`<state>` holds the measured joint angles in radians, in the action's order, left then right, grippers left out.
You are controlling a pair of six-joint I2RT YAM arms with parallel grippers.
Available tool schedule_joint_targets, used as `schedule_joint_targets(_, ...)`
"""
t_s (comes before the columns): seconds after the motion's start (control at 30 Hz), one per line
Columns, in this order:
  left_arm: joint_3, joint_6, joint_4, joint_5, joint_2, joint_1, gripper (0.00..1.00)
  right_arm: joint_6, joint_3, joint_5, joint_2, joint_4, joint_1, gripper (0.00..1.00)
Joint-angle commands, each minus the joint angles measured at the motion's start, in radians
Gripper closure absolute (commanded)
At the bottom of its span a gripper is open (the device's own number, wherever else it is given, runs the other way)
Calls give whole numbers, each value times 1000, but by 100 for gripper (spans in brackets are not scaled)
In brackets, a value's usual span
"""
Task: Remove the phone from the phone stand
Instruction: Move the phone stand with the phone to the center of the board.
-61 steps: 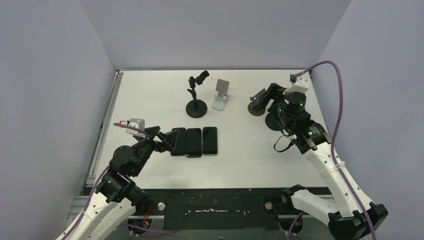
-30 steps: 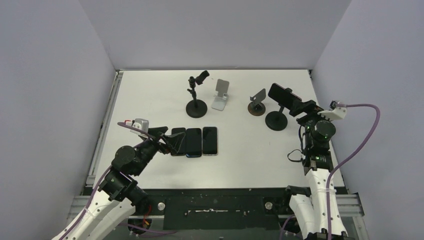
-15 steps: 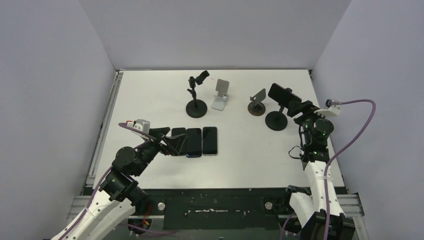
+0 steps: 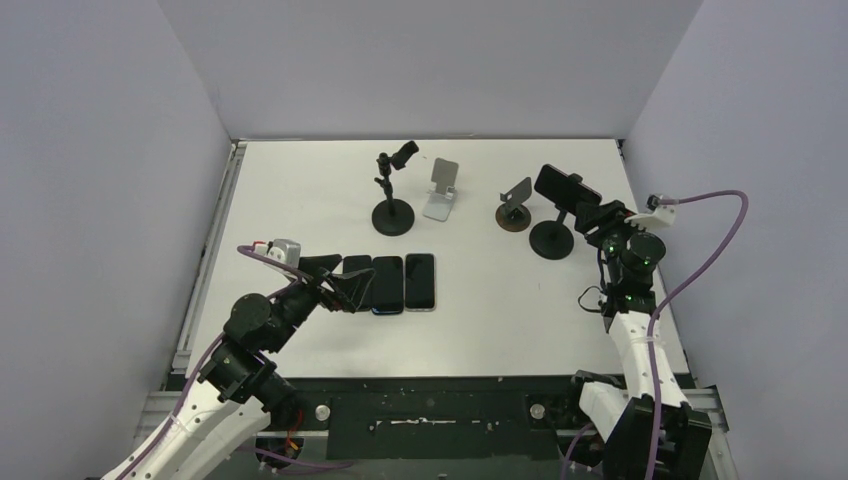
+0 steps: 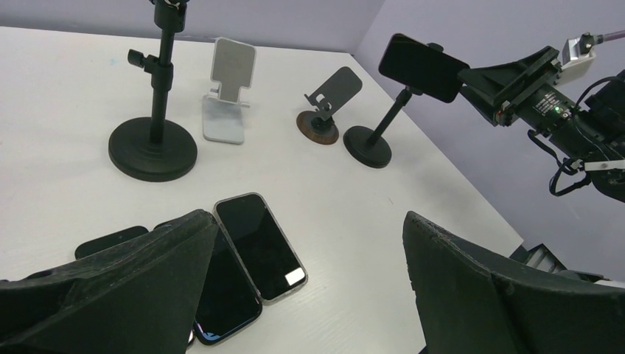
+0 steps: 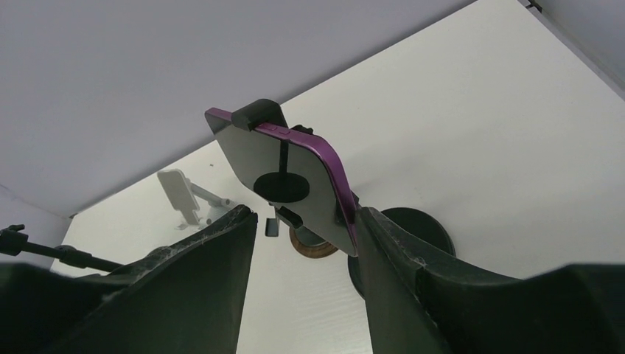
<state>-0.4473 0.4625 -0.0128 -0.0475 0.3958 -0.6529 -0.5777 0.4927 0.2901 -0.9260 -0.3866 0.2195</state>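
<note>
White table (image 4: pixel 300 200) holds, at left, the left gripper (image 4: pixel 347 288), spread wide by three flat phones (image 4: pixel 388 284). Rightward, the phone (image 4: pixel 565 187) lies crosswise, clamped on its phone stand (image 4: pixel 551 238); the right gripper (image 4: pixel 592 215), nearer and spread, straddles its near end.

White table (image 4: pixel 300 190) within plain lavender-grey walls (image 4: pixel 430 60), metal rail (image 4: pixel 207 262) along its left edge.

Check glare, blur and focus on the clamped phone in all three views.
Top external: even diffuse light, faint shadows; the clamped purple-edged black phone is small but sharp. Right wrist: it is sharp here too, and its glossy screen mirrors a dark silhouette. Left wrist: a white glare patch on the rightmost flat black phone.
</note>
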Motion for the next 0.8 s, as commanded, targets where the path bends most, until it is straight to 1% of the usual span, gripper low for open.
schedule_joint_targets(0.0,4,-1,-64,15,-2,-5,2,-8,22,41,-34,-74,3,49)
schedule_joint_targets(0.1,5,-1,-65,14,-2,-4,3,-13,24,54,-45,-81,2,49)
schedule_joint_targets(0.23,4,-1,-65,15,-2,-5,3,-14,24,87,-57,-94,-2,44)
schedule_joint_targets(0.3,4,-1,-66,17,-3,-5,3,-14,26,93,-63,-92,-6,43)
schedule_joint_targets(0.57,4,-2,-65,19,-2,-8,3,-7,23,90,-69,-87,-11,54)
schedule_joint_targets(0.77,4,-3,-64,18,-2,-8,3,-1,24,96,-69,-84,-15,65)
